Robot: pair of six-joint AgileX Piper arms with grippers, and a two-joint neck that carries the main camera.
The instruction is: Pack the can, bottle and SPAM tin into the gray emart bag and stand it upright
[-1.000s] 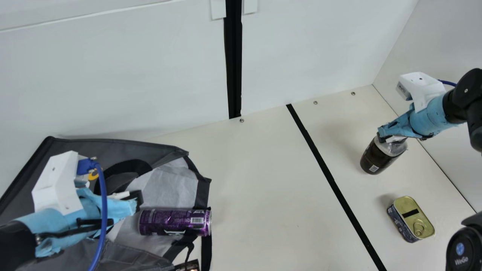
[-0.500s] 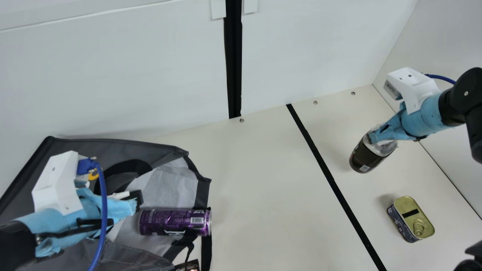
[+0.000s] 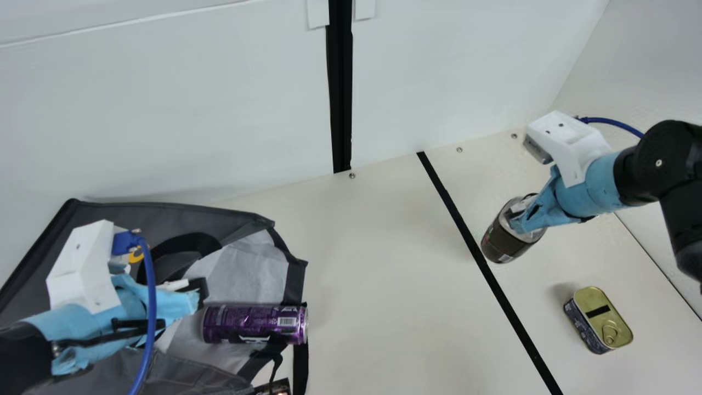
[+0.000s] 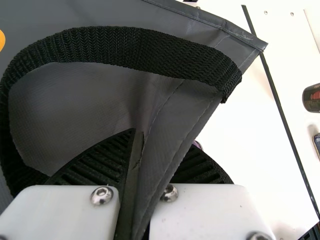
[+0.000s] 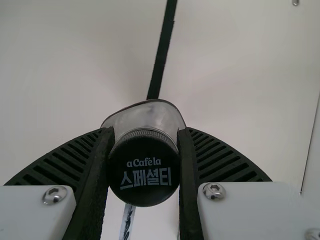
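The gray fabric bag (image 3: 109, 214) lies at left, its edge clamped in the left gripper (image 3: 198, 292), that arm angled over it. The right gripper (image 3: 519, 220), slanting downward, is closed on the dark-labelled plastic bottle (image 3: 500, 240) at its black cap (image 5: 142, 194). The purple cylindrical can (image 3: 255, 323) lies in the bag's mouth; the gold-lidded rectangular tin (image 3: 600, 321) sits at right.
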